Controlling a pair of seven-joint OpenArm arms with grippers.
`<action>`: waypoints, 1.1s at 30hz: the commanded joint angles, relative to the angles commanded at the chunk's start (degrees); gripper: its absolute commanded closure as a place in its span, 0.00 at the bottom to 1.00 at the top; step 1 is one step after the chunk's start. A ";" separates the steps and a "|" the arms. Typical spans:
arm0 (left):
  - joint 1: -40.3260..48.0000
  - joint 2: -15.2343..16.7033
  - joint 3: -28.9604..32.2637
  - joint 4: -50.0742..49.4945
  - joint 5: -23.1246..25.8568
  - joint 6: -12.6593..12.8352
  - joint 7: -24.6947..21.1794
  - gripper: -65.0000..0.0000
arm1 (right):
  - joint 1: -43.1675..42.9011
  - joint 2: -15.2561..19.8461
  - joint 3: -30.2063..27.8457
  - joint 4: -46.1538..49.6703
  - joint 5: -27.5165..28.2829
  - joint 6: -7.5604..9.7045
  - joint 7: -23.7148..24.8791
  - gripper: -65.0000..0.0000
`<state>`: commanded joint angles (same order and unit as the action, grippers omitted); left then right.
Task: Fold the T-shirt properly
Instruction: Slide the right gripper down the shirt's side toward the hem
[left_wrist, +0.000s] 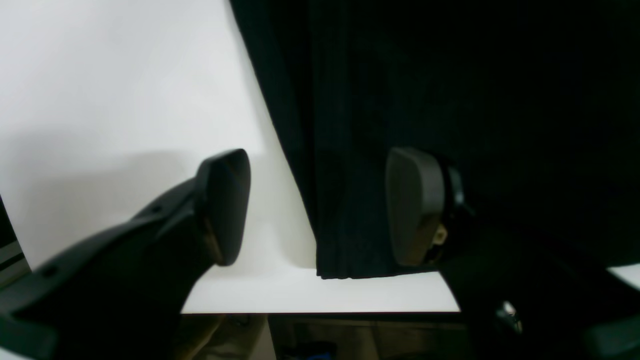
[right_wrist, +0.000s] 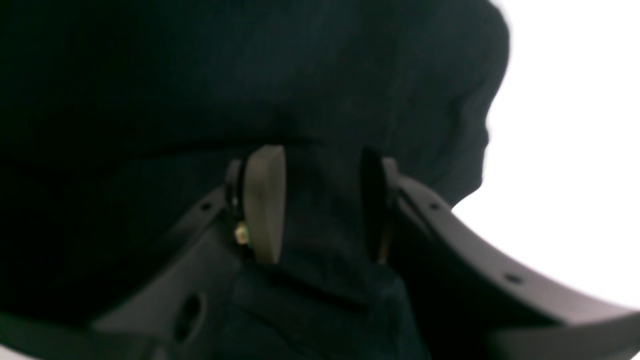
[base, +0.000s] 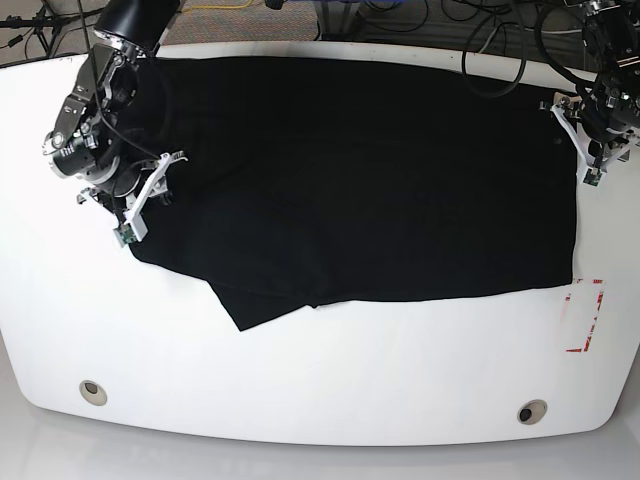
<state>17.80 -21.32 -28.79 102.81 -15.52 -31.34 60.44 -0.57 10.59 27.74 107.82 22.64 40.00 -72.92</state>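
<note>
Now both arms low at T-shirt (base: 360, 170) edges, right gripper (right_wrist: 322, 205) straddling cloth.

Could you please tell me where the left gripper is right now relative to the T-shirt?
In the base view the left gripper sits at the far right, over the T-shirt's right edge; its wrist view shows open jaws straddling that edge above the white table.

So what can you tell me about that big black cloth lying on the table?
The T-shirt is plain black, soft-looking fabric, spread mostly flat across the white table; no print shows. A flap sticks out at its near-left edge. The right gripper has a raised fold of cloth between its open pads. The left gripper is open, straddling the shirt's edge near a corner.
</note>
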 joint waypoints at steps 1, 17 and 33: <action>0.00 0.00 0.00 0.00 0.00 0.00 0.00 0.38 | -0.09 0.18 0.00 0.00 0.00 0.00 0.00 0.51; 0.00 0.00 0.00 0.00 0.00 0.00 0.00 0.38 | -2.46 -0.18 -0.18 -6.51 0.00 0.00 1.49 0.29; 0.00 0.00 -0.09 0.00 0.00 0.00 0.00 0.38 | -2.37 1.23 -5.80 -13.01 0.00 0.00 9.93 0.53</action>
<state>17.80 -21.32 -28.88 102.81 -15.52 -31.34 60.44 -2.95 11.82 21.93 94.81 22.64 40.00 -62.99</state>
